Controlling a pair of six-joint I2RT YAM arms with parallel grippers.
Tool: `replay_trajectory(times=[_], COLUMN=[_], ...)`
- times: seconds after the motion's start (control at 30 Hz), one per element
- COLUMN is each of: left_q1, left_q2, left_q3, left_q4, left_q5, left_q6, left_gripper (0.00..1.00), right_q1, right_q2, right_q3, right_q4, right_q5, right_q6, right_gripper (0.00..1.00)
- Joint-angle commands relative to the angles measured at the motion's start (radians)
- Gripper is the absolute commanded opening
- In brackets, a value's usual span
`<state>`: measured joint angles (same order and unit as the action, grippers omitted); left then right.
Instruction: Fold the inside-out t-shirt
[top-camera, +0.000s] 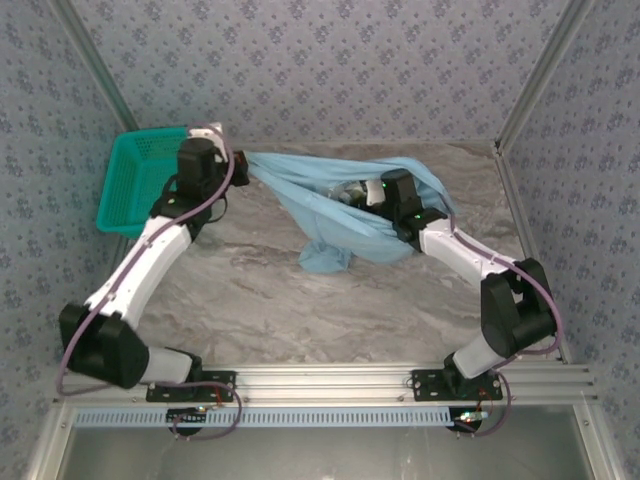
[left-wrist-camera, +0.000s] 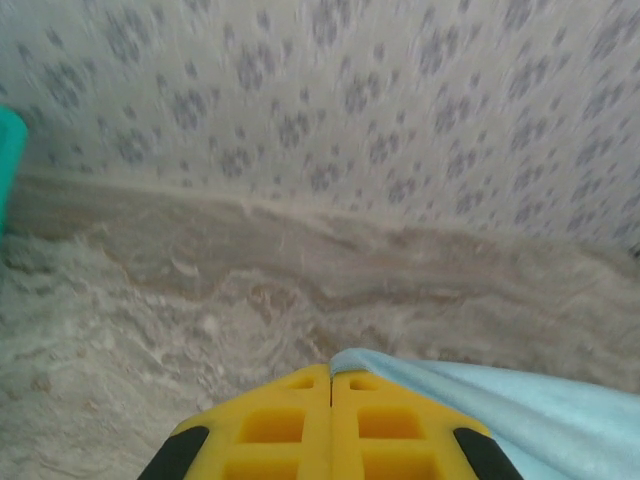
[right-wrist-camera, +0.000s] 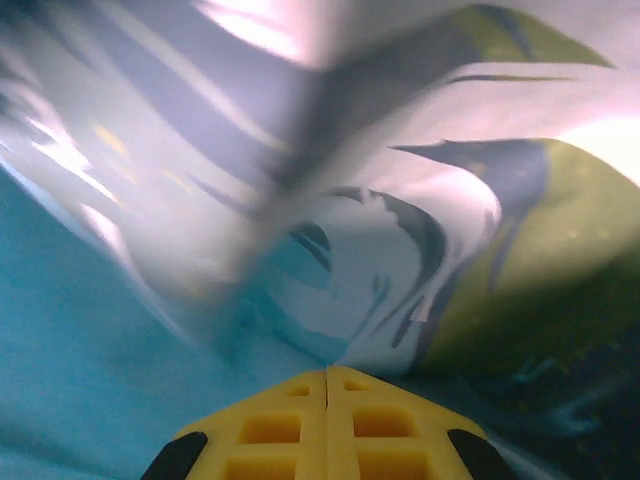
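Close to your right gripper (right-wrist-camera: 327, 380), the t-shirt (right-wrist-camera: 100, 330) is a blur, and you cannot read its print. From above, it hides that gripper's tips. The basket (left-wrist-camera: 8, 160) is cut off at the left wrist view's edge.

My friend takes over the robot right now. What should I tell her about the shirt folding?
Left gripper: shut on one end of the t-shirt, close to the teal basket.
Right gripper: shut, with shirt cloth bunched right at its tips; it seems to hold cloth inside the shirt.
Shirt: strung between the two grippers above the table, its middle sagging down toward it.
Done: shirt lifted by one end, with the right gripper inside it. No fold shows yet.
Left: spread it flat, then fold it.
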<state>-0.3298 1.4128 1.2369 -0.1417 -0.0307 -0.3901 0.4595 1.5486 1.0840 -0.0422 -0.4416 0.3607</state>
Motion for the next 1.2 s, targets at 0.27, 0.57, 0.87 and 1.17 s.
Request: replay_trajectory(times=[0.27, 0.57, 0.87, 1.17], left_q1=[0.042, 0.045, -0.11, -0.217], left_q2=[0.233, 0.122, 0.006, 0.197], left_q3=[-0.005, -0.152, -0.195, 0.064], left_q4=[0.01, 0.198, 0.277, 0.034], left_q5=[-0.028, 0.396, 0.633, 0.672], left_q6=[-0.048, -0.036, 0.316, 0.505], left_gripper=[0.0, 0.32, 0.81, 0.71], right_q1=[0.015, 0.041, 0.05, 0.057], right_q2=[-0.075, 0.047, 0.078, 0.067], right_q3=[0.054, 0.099, 0.099, 0.095], right_q4=[0.026, -0.139, -0.153, -0.166], right_q5=[-0.144, 0.003, -0.046, -0.053], right_q6=[0.01, -0.081, -0.121, -0.145], right_gripper=[0.0, 0.0, 0.0, 0.0])
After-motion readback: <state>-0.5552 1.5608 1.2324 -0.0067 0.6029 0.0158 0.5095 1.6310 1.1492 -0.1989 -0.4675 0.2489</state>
